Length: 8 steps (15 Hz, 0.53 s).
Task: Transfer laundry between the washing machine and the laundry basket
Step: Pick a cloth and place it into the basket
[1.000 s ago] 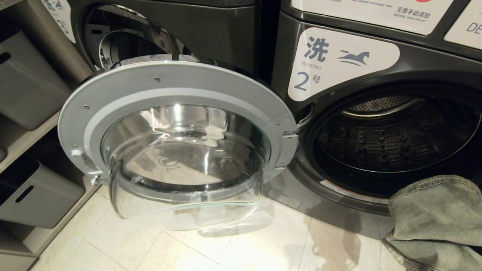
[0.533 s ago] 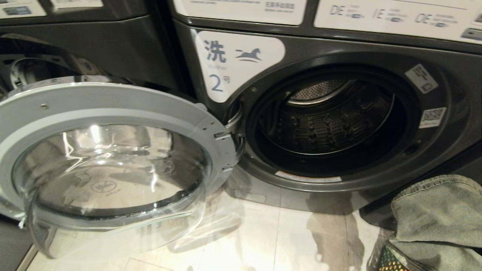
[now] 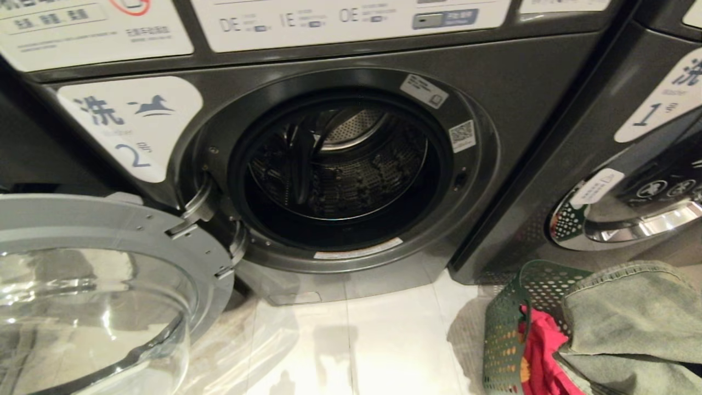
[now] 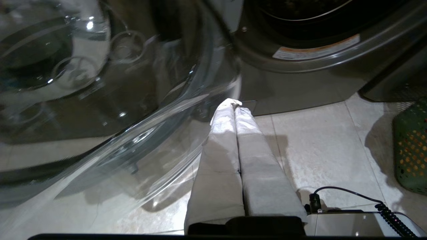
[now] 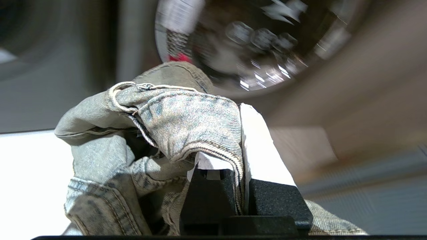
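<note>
The right end effector (image 5: 238, 160) is clamped on the grey-green garment (image 3: 630, 323), held at the near right above the green laundry basket (image 3: 507, 323), where a red-pink garment (image 3: 540, 356) lies. Washing machine 2 (image 3: 340, 170) stands open with its drum bare, so this looks like the unloading step: next, release the garment into the basket. The left end effector (image 4: 235, 105) is pressed together and empty, low near the open door (image 3: 109, 247).

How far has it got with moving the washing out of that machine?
Done: the door of washing machine 2 stands swung open, and the drum looks empty. In hand: the right pincer is clamped on the grey-green garment, at the green laundry basket. Left: that garment has yet to go into the basket with the red-pink one. The left pincer is shut and empty, low near the door.
</note>
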### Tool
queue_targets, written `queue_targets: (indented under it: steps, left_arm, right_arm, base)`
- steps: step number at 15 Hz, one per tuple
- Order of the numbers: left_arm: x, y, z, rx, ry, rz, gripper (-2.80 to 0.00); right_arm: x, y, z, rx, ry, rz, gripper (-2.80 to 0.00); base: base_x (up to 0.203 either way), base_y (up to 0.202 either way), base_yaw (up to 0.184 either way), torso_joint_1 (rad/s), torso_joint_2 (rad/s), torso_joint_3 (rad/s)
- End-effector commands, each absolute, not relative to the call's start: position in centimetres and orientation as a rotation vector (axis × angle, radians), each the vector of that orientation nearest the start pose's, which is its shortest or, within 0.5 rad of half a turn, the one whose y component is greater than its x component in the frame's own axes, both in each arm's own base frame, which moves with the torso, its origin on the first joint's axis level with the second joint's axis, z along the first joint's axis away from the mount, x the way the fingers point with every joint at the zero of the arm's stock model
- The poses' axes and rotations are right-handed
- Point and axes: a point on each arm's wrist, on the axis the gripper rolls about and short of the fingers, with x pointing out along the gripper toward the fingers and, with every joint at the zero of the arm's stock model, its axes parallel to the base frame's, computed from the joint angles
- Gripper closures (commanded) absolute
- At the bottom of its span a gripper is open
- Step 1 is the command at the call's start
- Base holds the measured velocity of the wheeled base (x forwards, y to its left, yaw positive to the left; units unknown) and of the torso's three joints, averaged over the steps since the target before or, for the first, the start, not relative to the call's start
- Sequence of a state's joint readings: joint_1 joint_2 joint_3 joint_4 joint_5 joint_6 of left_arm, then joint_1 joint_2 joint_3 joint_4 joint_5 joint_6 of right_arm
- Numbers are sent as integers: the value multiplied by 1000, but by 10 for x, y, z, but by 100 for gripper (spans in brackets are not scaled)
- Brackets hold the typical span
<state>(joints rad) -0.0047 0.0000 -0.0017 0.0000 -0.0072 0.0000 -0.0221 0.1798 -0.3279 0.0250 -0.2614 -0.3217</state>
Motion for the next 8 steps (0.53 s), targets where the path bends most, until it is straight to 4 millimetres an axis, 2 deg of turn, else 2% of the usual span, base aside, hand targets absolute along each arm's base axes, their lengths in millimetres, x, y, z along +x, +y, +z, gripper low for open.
queue_targets:
  steps: [1,5,8]
  left_arm:
    - [-23,0,76,-1,-2,-12,0]
    - [-23,0,76,0,0,-12,0]
    - [-23,0,76,0,-2,-12,0]
  right_arm:
    - [-31,-5,163,-307,-57,-315,0]
    - [-29,-6,156,-321,-34,-312,0]
    - [-26,-6,149,-330,71,-297,0]
  base:
    - [-1,7,-170,-2,3,7]
    - [2,8,-161,3,3,5]
    - [1,0,-28,2,1,1]
